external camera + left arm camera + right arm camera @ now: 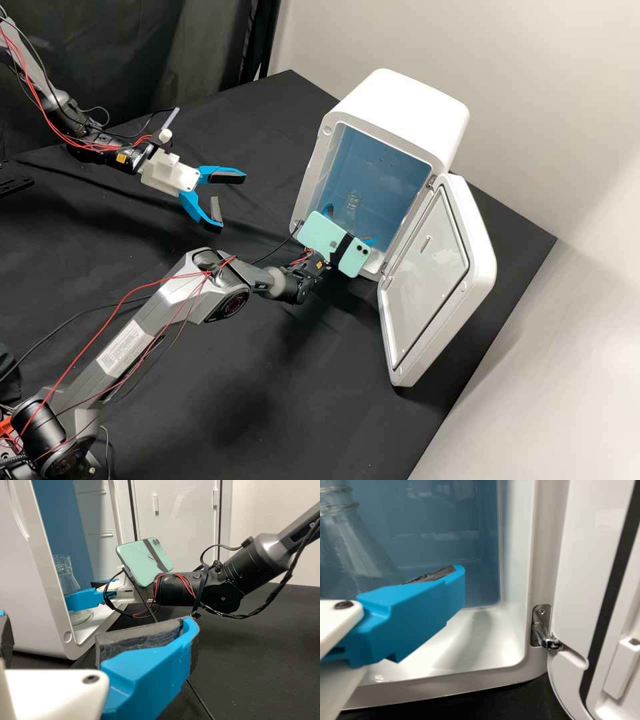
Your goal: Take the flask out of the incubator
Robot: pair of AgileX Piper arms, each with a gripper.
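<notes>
Holds the right gripper (85, 600) inside the incubator (400, 107), just beside the flask (65, 580) standing upright on the incubator floor, grip impossible to tell, and the left gripper (230, 200) wide open and empty, outside the incubator, well apart, so the farther one.

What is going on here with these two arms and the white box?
The right arm extends past the open door into the incubator. The right end effector sits close beside the flask, which stands on the incubator floor and is not yet out. Whether it grips the flask cannot be told. The left end effector hangs open above the bench, off to the side of the incubator, holding nothing.
</notes>
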